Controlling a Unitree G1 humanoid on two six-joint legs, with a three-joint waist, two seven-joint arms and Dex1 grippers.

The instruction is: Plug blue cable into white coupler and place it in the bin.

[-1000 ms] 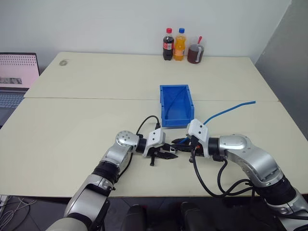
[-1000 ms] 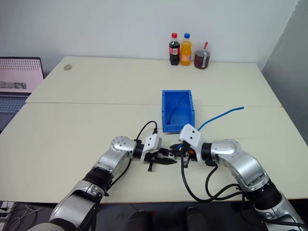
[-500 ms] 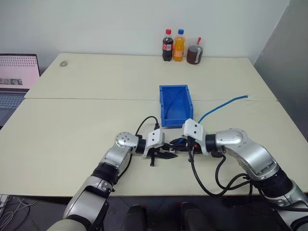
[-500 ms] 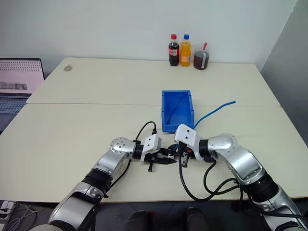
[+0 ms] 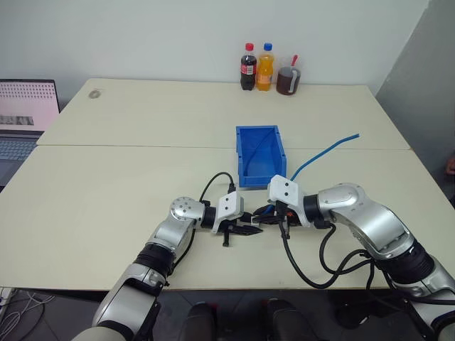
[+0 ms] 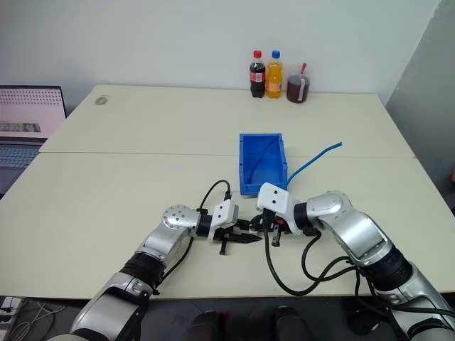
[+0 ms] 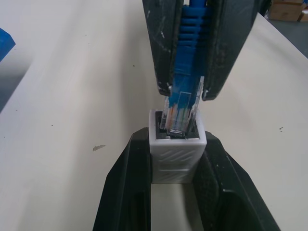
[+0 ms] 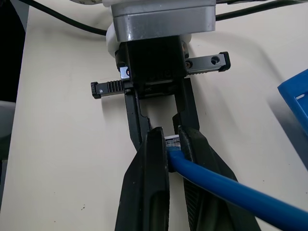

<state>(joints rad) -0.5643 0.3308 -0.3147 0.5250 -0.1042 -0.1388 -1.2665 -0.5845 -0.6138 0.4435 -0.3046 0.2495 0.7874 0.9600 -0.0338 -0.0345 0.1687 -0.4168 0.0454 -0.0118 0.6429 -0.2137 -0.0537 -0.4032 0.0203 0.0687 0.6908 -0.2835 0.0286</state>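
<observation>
A pale cream table point(image 5: 128, 185) stood against a plain white wall, made of two tops joined along a seam. At its far edge stood a dark cola bottle with a red label point(image 5: 248, 67), an orange soda bottle with a blue cap point(image 5: 266, 67) and a clear cup of dark drink point(image 5: 288, 79); no lettering on them could be read. An open laptop point(image 5: 25, 108) with a pinkish screen sat off the table's left side.

The rectangular bright-blue plastic bin point(image 5: 260, 155) stood near the middle of the table, just beyond the two grippers. The left gripper point(image 7: 175, 168) was clamped on the small white boxy plastic coupler point(image 7: 176, 149), its socket facing the other arm. The right gripper point(image 8: 172, 144) was closed tight on the ribbed boot of the thin bright-blue cable point(image 5: 323, 154), and the cable's clear plug point(image 7: 179, 110) sat with its tip in the mouth of the coupler's socket. It had gone only partly in. The rest of the cable arched up and away to the right, its free end in the air beside the bin.
</observation>
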